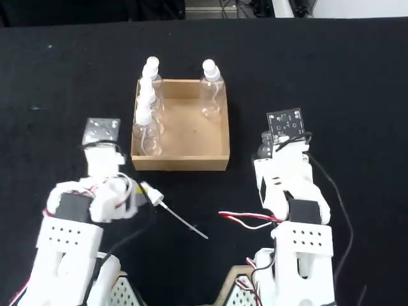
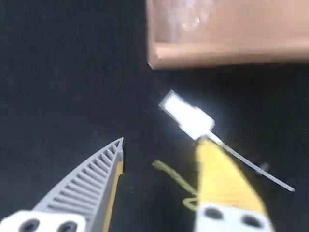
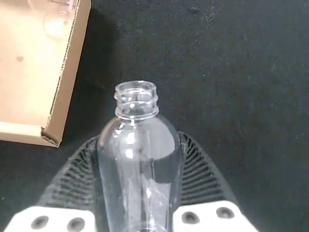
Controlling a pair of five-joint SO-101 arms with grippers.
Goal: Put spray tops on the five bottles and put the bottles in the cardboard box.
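A white spray top [image 1: 153, 193] with a long dip tube lies on the black table in front of the cardboard box [image 1: 180, 164]. My left gripper [image 1: 136, 196] is open just beside it. In the left wrist view the spray top [image 2: 186, 118] lies just past the tip of the yellow finger [image 2: 219, 179]. My right gripper [image 3: 140, 140] is shut on a clear uncapped bottle [image 3: 137, 145], right of the box. In the high view this bottle [image 1: 264, 148] is mostly hidden by the arm. Several capped bottles [image 1: 146, 121] stand along the box's left wall, and one more [image 1: 211, 92] stands at its back right.
The box [image 3: 29, 72] has free floor in its middle and right front. The black table [image 1: 331, 76] is bare behind the box. A red and white wire [image 1: 245, 221] loops from the right arm between the two arms.
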